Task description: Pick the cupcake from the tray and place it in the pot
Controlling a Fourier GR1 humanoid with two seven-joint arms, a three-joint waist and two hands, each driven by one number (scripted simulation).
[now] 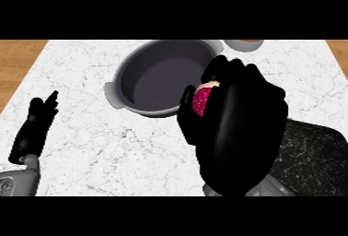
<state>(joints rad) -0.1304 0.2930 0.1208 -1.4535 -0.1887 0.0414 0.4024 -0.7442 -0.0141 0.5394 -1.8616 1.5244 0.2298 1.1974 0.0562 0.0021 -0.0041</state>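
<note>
Here the right robot hand [238, 133] curled around the cupcake [202, 100], beside the pot [163, 76] rim's 4 o'clock; likely light, soft, crushable, best held by its base.

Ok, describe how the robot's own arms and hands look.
Both hands are glossy black, with a thumb and slim fingers. The right hand looks big and bulky, close to the camera. The left hand looks narrow, joined to a light grey forearm with a round fitting. No cables or markings show.
</note>
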